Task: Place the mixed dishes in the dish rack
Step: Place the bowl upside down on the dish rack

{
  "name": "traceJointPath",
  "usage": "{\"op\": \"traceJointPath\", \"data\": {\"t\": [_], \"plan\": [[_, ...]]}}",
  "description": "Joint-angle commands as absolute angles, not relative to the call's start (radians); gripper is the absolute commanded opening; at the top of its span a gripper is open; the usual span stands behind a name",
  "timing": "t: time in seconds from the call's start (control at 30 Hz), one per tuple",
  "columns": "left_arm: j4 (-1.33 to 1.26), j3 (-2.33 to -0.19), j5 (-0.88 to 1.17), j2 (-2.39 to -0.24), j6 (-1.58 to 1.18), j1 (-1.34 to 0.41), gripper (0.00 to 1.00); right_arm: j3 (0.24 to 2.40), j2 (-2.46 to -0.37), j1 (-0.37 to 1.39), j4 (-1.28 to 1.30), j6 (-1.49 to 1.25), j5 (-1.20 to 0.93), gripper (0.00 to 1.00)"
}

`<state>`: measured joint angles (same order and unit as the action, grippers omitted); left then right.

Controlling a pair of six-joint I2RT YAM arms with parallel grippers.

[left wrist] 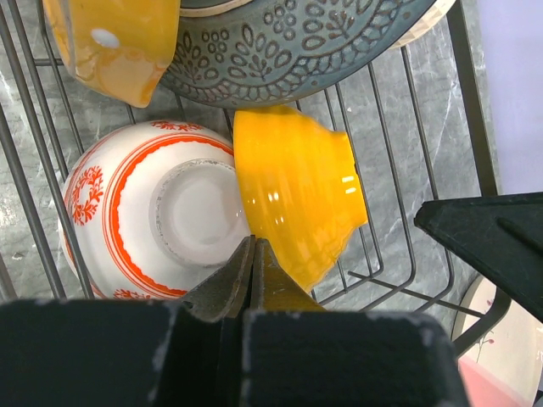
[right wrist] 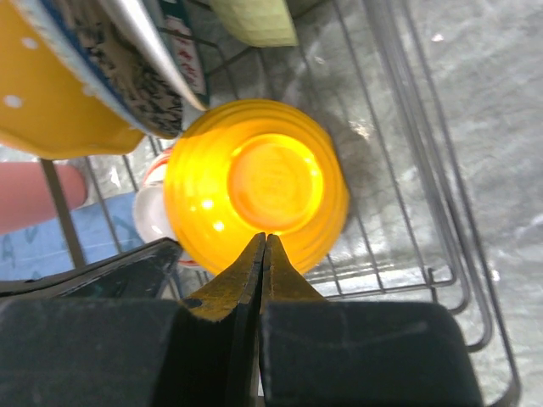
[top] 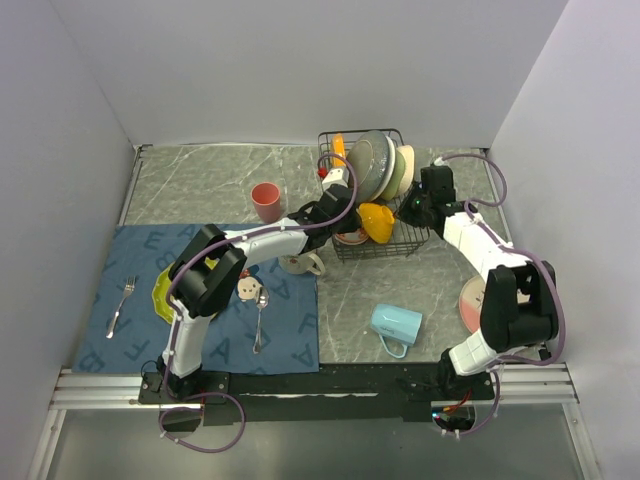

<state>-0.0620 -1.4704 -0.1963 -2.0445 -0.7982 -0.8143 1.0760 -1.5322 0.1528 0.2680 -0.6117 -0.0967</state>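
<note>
The black wire dish rack (top: 392,243) holds a grey plate (top: 368,165), an orange scalloped plate (top: 340,150), a cream bowl (top: 406,165), an overturned orange bowl (top: 375,222) and a red-patterned dish (top: 350,237). My left gripper (left wrist: 253,242) is shut and empty, its tip at the seam between the red-patterned dish (left wrist: 144,208) and the orange bowl (left wrist: 297,199). My right gripper (right wrist: 265,237) is shut and empty, its tip at the near side of the orange bowl (right wrist: 254,182). Both grippers reach over the rack's front part in the top view.
On the blue mat (top: 290,335) lie a lime-green plate (top: 161,295), a fork (top: 121,305), a spoon (top: 260,315) and a cream mug (top: 300,264). A pink cup (top: 266,202), a light-blue mug (top: 396,326) and a pink plate (top: 470,305) sit on the table.
</note>
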Motion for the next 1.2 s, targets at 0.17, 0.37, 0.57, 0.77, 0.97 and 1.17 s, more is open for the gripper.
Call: {"op": "traceJointPath", "data": {"t": [0.17,0.37,0.57,0.77,0.97,1.17], "plan": [[-0.005,-1.488,-0.178,-2.088,-0.802,-0.831,0.01,1.147,-1.611,0.155,0.31,-0.597,-0.061,0.11],[-0.046,-1.431,-0.157,-2.036,-0.802,-0.831,0.1,1.155,-1.632,0.155,0.296,-0.6,-0.109,0.24],[-0.107,-1.375,-0.112,-1.976,-0.804,-0.842,0.68,1.134,-1.62,0.155,0.273,-0.603,-0.143,0.17],[-0.164,-1.344,-0.083,-1.98,-0.824,-0.848,0.71,1.127,-1.609,0.156,0.275,-0.604,-0.146,0.13],[-0.245,-1.321,-0.075,-1.982,-0.845,-0.848,0.57,1.123,-1.602,0.155,0.276,-0.607,-0.161,0.11],[-0.31,-1.301,-0.095,-1.985,-0.899,-0.848,0.6,1.115,-1.595,0.155,0.282,-0.612,-0.204,0.08]]}}
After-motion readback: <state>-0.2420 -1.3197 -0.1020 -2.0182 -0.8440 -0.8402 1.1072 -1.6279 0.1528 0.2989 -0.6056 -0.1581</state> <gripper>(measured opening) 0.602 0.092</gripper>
